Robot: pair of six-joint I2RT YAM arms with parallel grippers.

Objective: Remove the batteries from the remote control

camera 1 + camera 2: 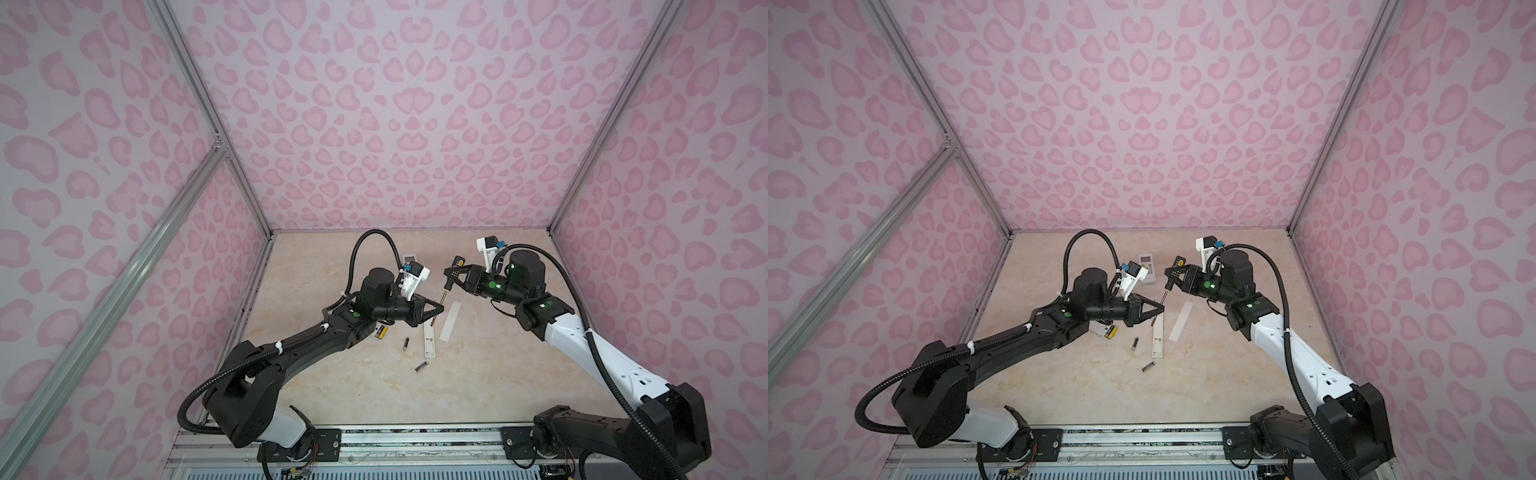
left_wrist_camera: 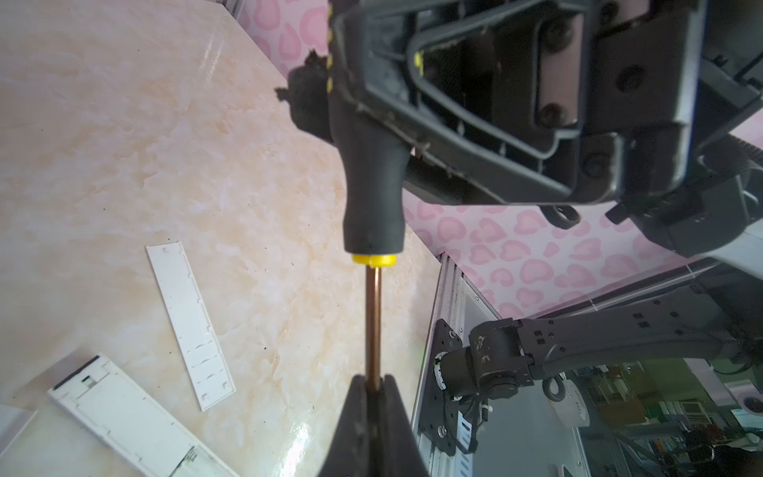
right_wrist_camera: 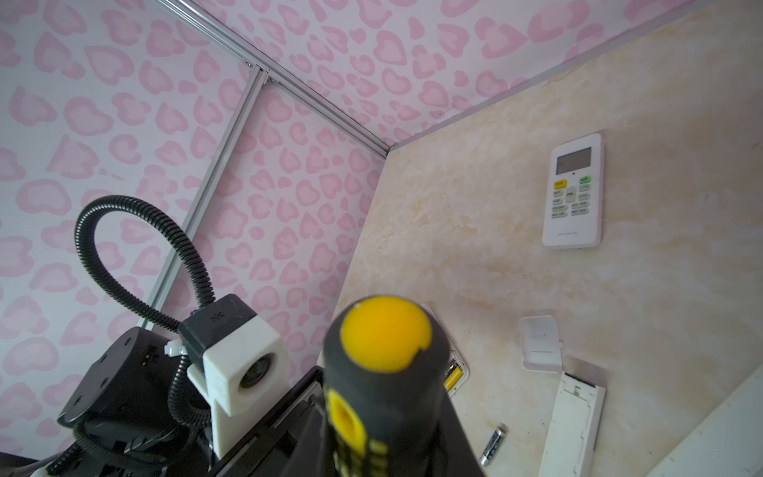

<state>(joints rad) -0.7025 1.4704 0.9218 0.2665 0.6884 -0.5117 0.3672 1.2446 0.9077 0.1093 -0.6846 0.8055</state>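
A black-and-yellow screwdriver (image 1: 452, 277) hangs in the air between both arms. My left gripper (image 2: 373, 384) is shut on its copper shaft (image 2: 373, 322), and my right gripper (image 1: 451, 276) is shut on its handle (image 3: 384, 371). In both top views, loose batteries lie on the table: a black one (image 1: 406, 343) (image 1: 1134, 343) and a purplish-blue one (image 1: 421, 366) (image 1: 1148, 366). A yellow battery (image 3: 454, 378) sits in an open remote control (image 1: 1104, 330) under my left arm. Below the shaft lies a slim white remote control (image 1: 429, 340) with its back open.
The slim remote's long white cover (image 1: 451, 322) lies just right of it. A white air-conditioner remote (image 1: 1147, 268) lies at the back, face up. A small white cover (image 3: 541, 342) lies near the slim remote. Pink patterned walls close in three sides.
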